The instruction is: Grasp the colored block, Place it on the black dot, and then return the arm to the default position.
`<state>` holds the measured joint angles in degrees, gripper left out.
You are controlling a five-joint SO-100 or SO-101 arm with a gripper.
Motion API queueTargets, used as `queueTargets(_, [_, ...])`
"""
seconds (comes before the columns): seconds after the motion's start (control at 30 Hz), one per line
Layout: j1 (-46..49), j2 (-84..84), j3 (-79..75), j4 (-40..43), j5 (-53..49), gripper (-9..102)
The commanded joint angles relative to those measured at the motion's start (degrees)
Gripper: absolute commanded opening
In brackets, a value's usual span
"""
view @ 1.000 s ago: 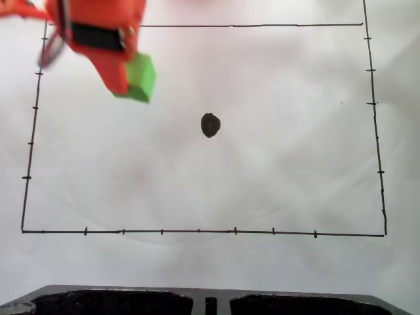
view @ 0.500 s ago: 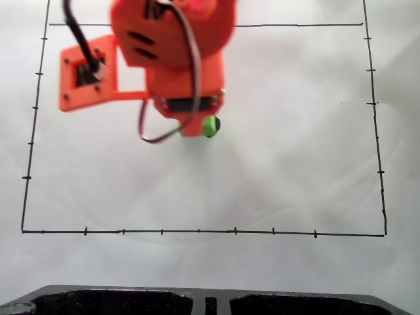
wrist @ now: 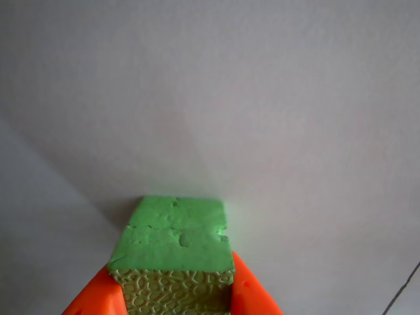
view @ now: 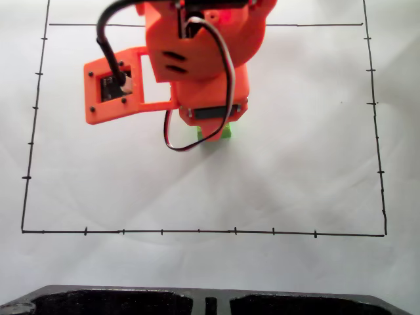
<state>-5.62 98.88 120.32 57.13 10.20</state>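
My gripper [wrist: 176, 303] is clamped on the green block [wrist: 177, 233], low over the white paper [view: 295, 164] mid-rectangle. The block sits straight beneath me; the black dot is hidden, presumably right underneath it.

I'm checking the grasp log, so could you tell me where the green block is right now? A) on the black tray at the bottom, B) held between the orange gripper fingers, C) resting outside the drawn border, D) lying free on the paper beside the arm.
B: in the wrist view the green block sits clamped between the two orange fingers of the gripper.
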Motion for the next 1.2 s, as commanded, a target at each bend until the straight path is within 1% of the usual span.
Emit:
queueTargets(0.0, [0.2, -0.3, -1.9, -0.5, 0.2, 13])
queueTargets(0.1, [-0.1, 0.2, -1.9, 0.3, -0.2, 14])
queueTargets(0.13, [-0.3, 0.5, -1.9, 0.9, -0.8, 16])
queueTargets(0.17, [-0.3, 1.1, -1.8, 1.4, -1.2, 20])
queueTargets(0.23, [0.0, 3.3, -1.5, 2.3, -1.9, 25])
queueTargets(0.33, [0.4, 8.1, -1.3, 4.5, -3.2, 35])
queueTargets(0.43, [0.5, 12.9, -1.1, 6.2, -5.8, 54])
queueTargets(0.5, [0.4, 16.0, -1.2, 7.6, -7.6, 57])
queueTargets(0.57, [0.6, 20.1, -1.0, 9.4, -9.1, 58])
queueTargets(0.67, [3.0, 27.3, 0.1, 12.1, -11.3, 58])
queueTargets(0.77, [6.6, 35.8, 3.1, 14.9, -15.1, 49])
queueTargets(0.83, [9.8, 41.7, 5.8, 16.5, -17.9, 34])
queueTargets(0.87, [11.5, 44.6, 7.3, 17.1, -19.2, 30])
queueTargets(0.93, [14.2, 50.3, 9.9, 19.0, -22.2, 25])
queueTargets(1.0, [17.0, 56.2, 13.1, 20.2, -23.2, 22])
queueTargets(1.03, [17.6, 59.1, 14.5, 21.0, -24.7, 18])
queueTargets(1.1, [18.2, 63.1, 17.0, 22.4, -24.4, 12])
queueTargets(1.17, [18.2, 66.1, 19.1, 23.4, -23.7, 4])
